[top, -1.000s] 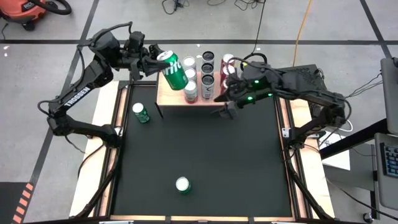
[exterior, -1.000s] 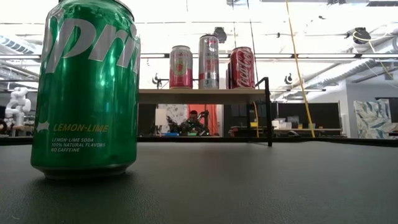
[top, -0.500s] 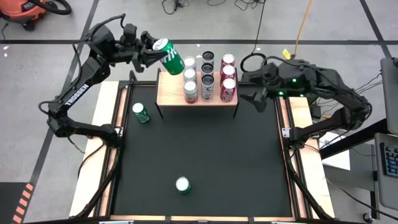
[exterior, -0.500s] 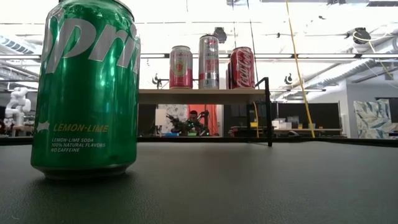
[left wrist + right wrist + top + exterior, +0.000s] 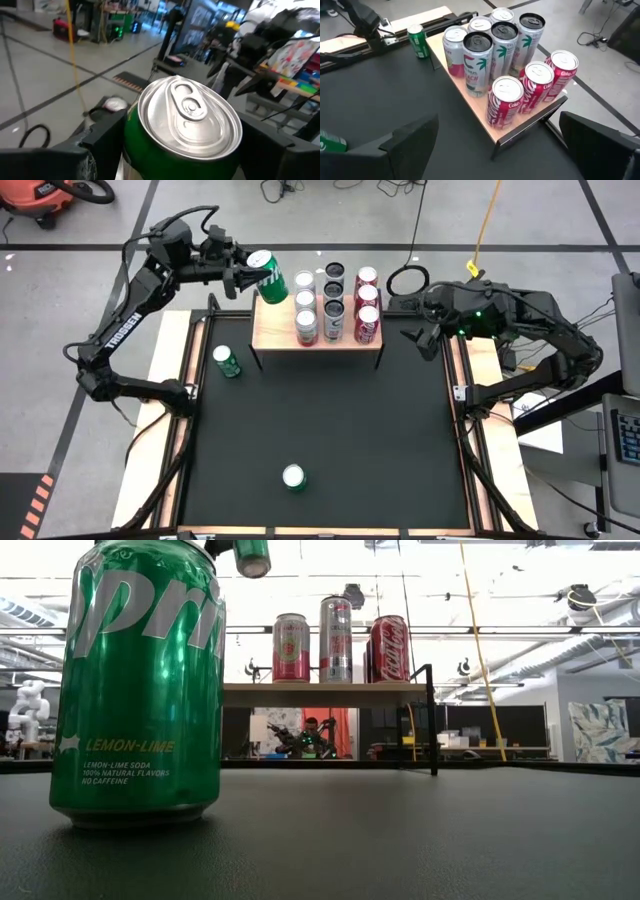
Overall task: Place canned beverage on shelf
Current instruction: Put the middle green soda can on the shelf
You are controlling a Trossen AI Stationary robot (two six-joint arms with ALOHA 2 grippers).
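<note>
Left gripper: your fingers are clamped round the green can, carrying it tilted in the air over the shelf's left far corner.
Green can, handling: judge it stiff but thin-walled, smooth and likely slippery; hold it just below the lid, as the left wrist view shows, and squeeze no harder than needed. If full, expect some heft.
Shelf: wooden top on black legs at the worktop's far edge; its left strip is bare, the place you want.
Shelf cans: silver and red cans standing upright in rows, right of the bare strip; keep clear of them.
Right gripper: fingers wide apart, holding nothing, waiting beside the shelf's right end.
</note>
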